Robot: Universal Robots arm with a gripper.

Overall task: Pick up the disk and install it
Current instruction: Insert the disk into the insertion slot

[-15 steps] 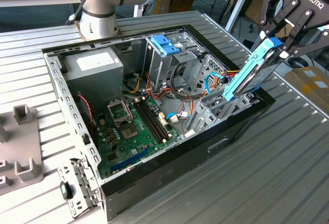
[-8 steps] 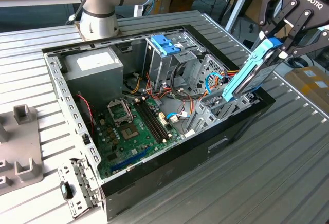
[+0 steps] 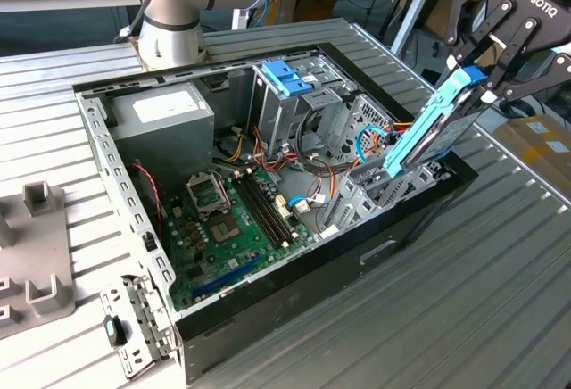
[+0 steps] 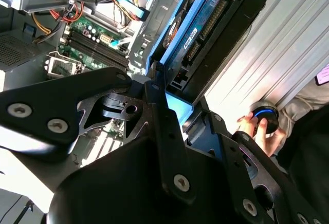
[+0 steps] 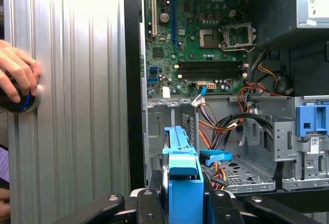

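The disk (image 3: 435, 128), a flat drive in a blue plastic frame, hangs tilted over the edge of the open computer case (image 3: 312, 260) on the exterior view's right. Its lower end reaches down by the grey drive bay (image 3: 370, 188) inside the case. My gripper (image 3: 479, 78) is shut on the disk's upper end. In the first wrist view the disk's blue frame (image 5: 182, 175) stands edge-on between my black fingers (image 5: 146, 203), above the bay floor (image 5: 241, 175). In the second wrist view the disk (image 4: 201, 31) slants beside the case wall.
Inside the case are a green motherboard (image 3: 227, 219), a grey power supply box (image 3: 165, 112), a blue latch on a metal cage (image 3: 287, 77) and loose cables (image 3: 308, 179). A person's hand (image 5: 18, 75) rests on a knob on the slatted table. Grey fixtures (image 3: 36, 255) lie on the exterior view's left.
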